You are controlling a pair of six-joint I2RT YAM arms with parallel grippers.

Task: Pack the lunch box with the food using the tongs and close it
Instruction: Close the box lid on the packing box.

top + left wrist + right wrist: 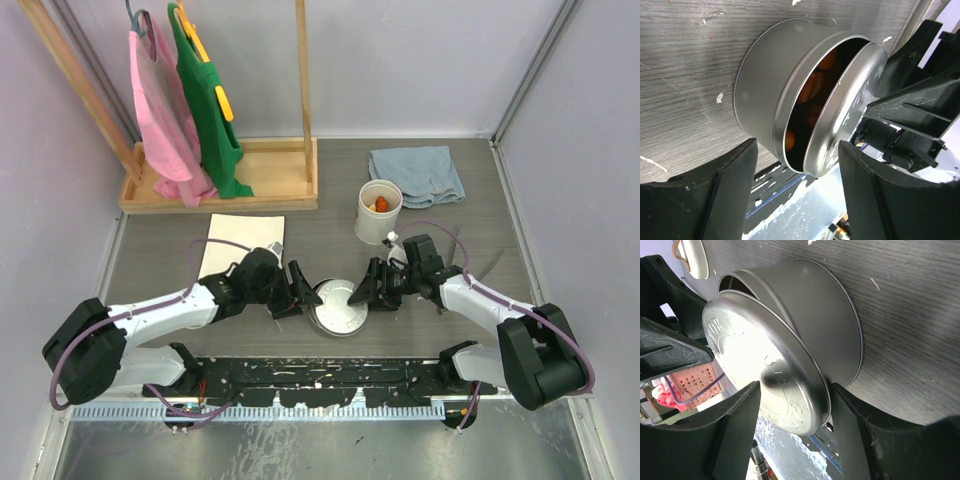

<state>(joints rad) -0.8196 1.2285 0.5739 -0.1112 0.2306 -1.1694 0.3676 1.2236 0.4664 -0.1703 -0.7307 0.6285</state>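
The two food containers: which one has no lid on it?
The tall white cylindrical tub, standing open with orange food showing. The shallow round steel tin carries its flat steel lid, tilted.

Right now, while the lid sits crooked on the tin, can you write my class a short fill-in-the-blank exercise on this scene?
1. The food seen inside the steel tin is ____.
2. The lid leans on the tin's rim, leaving the tin partly ____.
3. The cloth behind the white tub is ____.
4. On the rack, a pink garment hangs beside a ____ one.
Missing words: orange, open, blue, green.
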